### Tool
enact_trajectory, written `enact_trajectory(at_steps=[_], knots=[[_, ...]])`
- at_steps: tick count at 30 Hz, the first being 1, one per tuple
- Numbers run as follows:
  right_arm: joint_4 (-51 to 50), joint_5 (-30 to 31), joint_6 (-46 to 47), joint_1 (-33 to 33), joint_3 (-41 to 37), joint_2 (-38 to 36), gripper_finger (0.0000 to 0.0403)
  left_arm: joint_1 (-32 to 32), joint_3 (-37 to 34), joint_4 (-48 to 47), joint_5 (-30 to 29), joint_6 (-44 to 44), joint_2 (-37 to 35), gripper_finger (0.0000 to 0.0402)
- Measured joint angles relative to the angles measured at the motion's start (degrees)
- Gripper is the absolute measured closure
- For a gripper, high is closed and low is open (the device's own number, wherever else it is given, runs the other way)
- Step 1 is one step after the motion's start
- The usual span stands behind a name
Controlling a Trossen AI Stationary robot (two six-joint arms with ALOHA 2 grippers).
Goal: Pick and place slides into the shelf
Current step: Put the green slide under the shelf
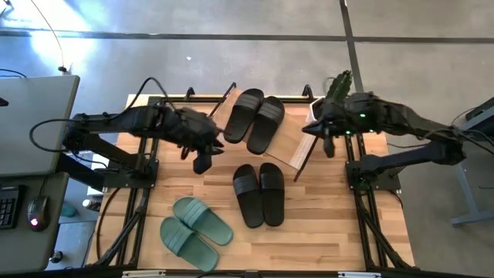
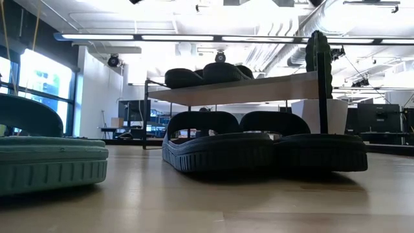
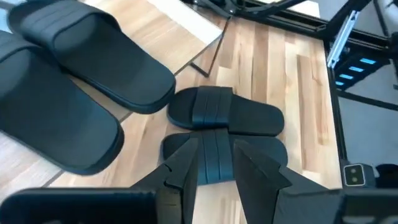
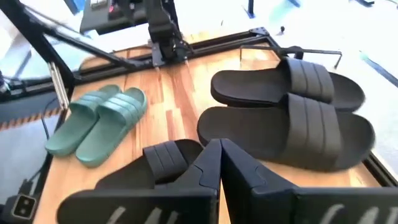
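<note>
— The left tool: how does it stand?
— Its fingers are spread a little, with nothing between them. It hangs over the surface beside the shelf, to the left of the black pair lying on the bare wood, and touches nothing.

— And the right tool?
— It hangs at the shelf's right end. Its fingers are pressed nearly together and carry nothing.

— Where are the slides?
— One black pair lies side by side on the shelf's plank. The second black pair lies on the surface just in front of the shelf, the two touching. The green pair lies nearer the front left corner, well apart from the shelf.

— Does the low view agree?
— Yes: black slides on the plank, another black pair below in front, a green one at the left.
</note>
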Motion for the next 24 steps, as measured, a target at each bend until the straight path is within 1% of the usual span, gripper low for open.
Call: enact_trajectory(at_steps=[4, 7, 11, 16, 19, 24], knots=[[0.5, 0.2, 1.5, 0.0, -5.5, -6.0, 0.0403, -5.4, 0.0, -3.3, -4.0, -0.9, -2.5, 0.0314], [-0.4, 0.2, 1.3, 0.0, -8.7, -8.5, 0.0403, -10.4, 0.0, -9.0, -6.8, -4.4, -3.7, 0.0314], [-0.4, 0.2, 1.2, 0.0, -11.9, -9.9, 0.0403, -19.7, 0.0, -19.7, -12.9, -14.5, -3.3, 0.0314], [-0.6, 0.2, 1.2, 0.0, -13.1, -9.2, 0.0403, -32.5, 0.0, -29.4, -18.0, -28.9, -0.3, 0.0314], [-0.7, 0.2, 1.2, 0.0, -13.3, -9.0, 0.0403, -38.6, 0.0, -32.6, -17.7, -37.3, 2.4, 0.0314], [-0.7, 0.2, 1.6, 0.0, -13.3, -9.0, 0.0403, -45.6, 0.0, -35.1, -13.4, -49.1, 8.9, 0.0314]])
